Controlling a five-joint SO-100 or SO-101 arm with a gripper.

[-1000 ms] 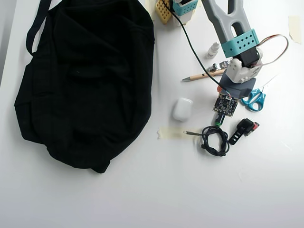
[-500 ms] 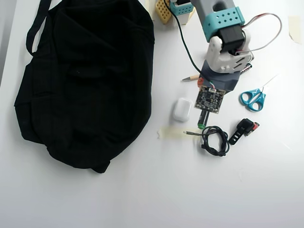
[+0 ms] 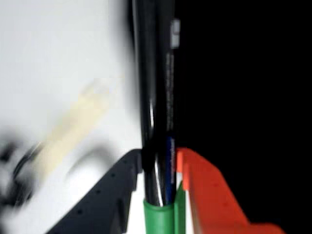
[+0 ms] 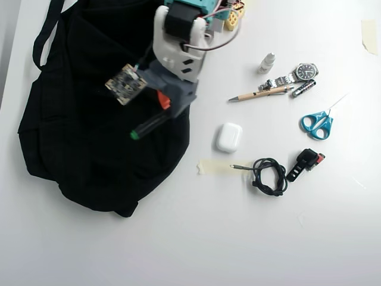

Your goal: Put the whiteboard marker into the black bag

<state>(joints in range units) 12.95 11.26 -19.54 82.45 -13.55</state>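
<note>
Whiteboard marker (image 4: 150, 126) (glossy barrel) pinched over soft black bag (image 4: 77, 149)

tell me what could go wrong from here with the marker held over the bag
1. The whiteboard marker hangs over closed fabric of the black bag; no opening shows in the overhead view, so a release now may leave it lying on top.
2. It sits near the bag's right edge, so it could roll off onto the table.
3. The jaws grip near the green cap end, so the long barrel may swing or slip.
</note>
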